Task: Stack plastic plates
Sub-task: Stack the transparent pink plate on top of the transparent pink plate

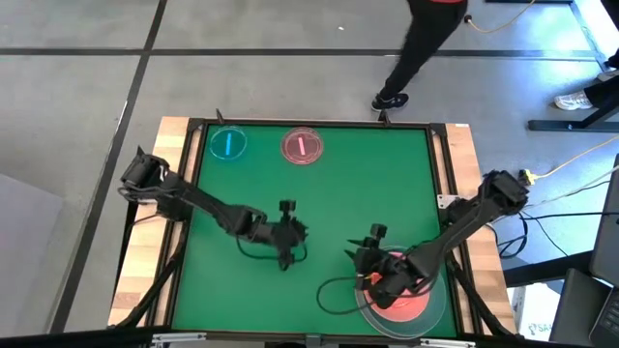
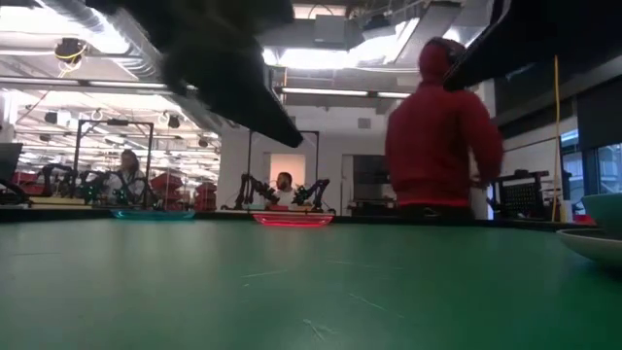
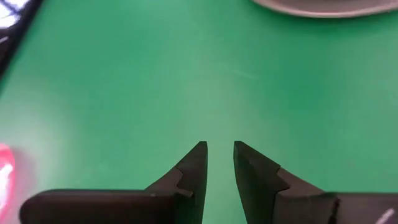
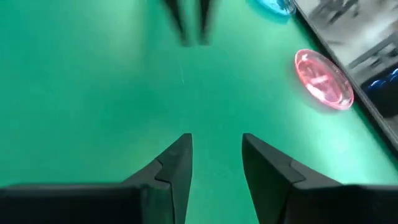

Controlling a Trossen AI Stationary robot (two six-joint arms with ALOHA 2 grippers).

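Note:
Two small translucent plates lie flat near the table's far edge: a blue one [image 1: 228,144] [image 2: 151,214] [image 4: 277,6] and a pink one [image 1: 302,146] [image 2: 292,219] [image 4: 323,78], each marked with a bar. A stack of larger plates [image 1: 426,311] [image 2: 593,241] [image 3: 323,6] sits at the near right, grey-white at the bottom and red-pink on top, partly under my right arm. My left gripper [image 1: 302,232] [image 3: 220,149] hovers over bare mat at mid-table, open by a narrow gap and empty. My right gripper [image 1: 373,237] [image 4: 216,140] is beside the stack's far-left side, open and empty.
The green mat [image 1: 329,193] has a raised dark frame [image 1: 193,124] around it. A cable from my right arm loops above the mat near the stack [image 1: 334,295]. A person in a red top [image 2: 442,136] stands beyond the far edge. Bare mat lies between the grippers and the small plates.

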